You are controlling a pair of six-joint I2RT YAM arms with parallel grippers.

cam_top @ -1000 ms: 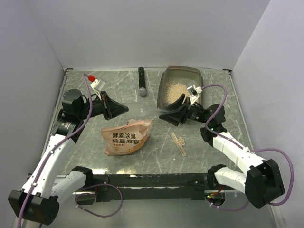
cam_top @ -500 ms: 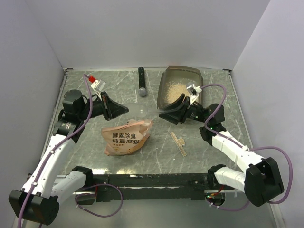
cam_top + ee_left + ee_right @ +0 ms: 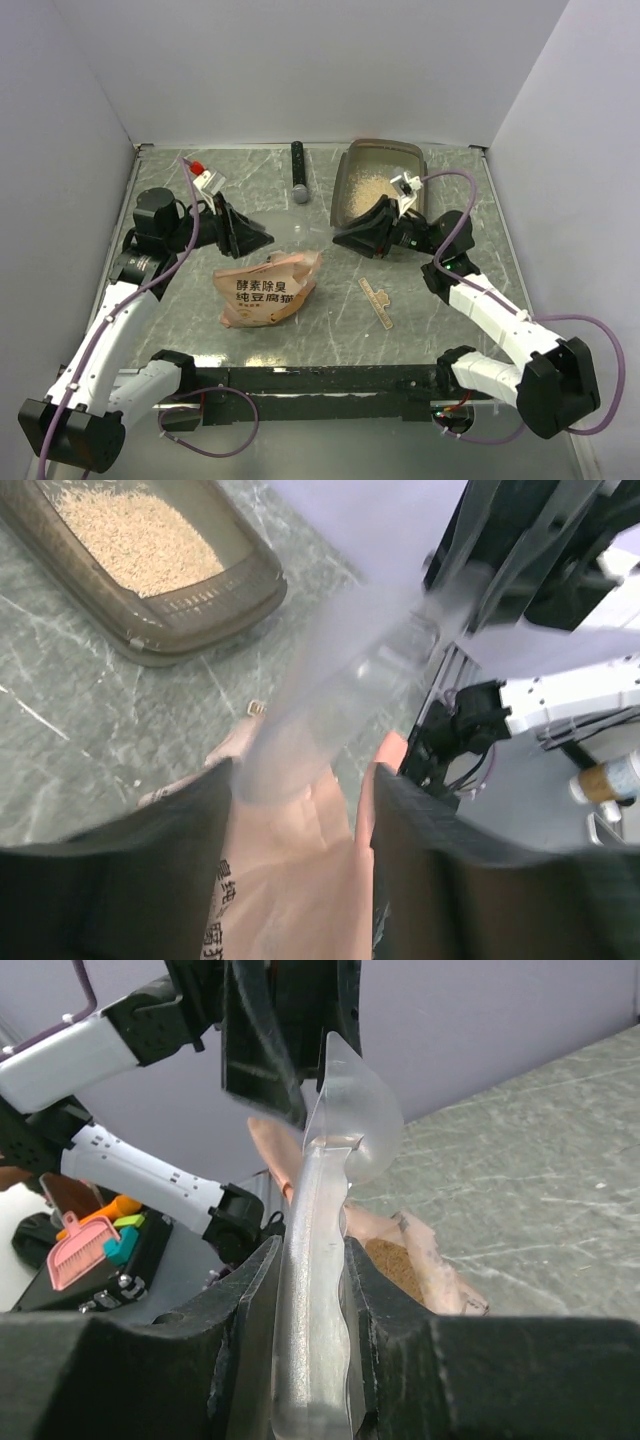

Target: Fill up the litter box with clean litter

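The litter box (image 3: 415, 158) stands at the back right, with clean litter (image 3: 372, 187) heaped inside; it also shows in the left wrist view (image 3: 205, 605) with its litter (image 3: 135, 535). A clear plastic scoop (image 3: 300, 232) hangs between the two grippers above the table. My right gripper (image 3: 345, 237) is shut on its handle (image 3: 312, 1310), the bowl (image 3: 355, 1110) pointing away. My left gripper (image 3: 262, 237) stands open around the scoop's blurred far end (image 3: 330, 680), fingers (image 3: 480, 880) apart. The orange-pink pouch (image 3: 268, 288) lies below, open, with brown granules (image 3: 395, 1265) inside.
A black and grey cylinder (image 3: 298, 172) lies at the back centre. A pale flat strip (image 3: 377, 302) rests right of the pouch. A red cap (image 3: 193, 162) sits on my left gripper's white mount. Grey walls close in three sides.
My left gripper has opened and let go of the scoop. My right gripper has shut on the scoop's handle and shifted slightly left.
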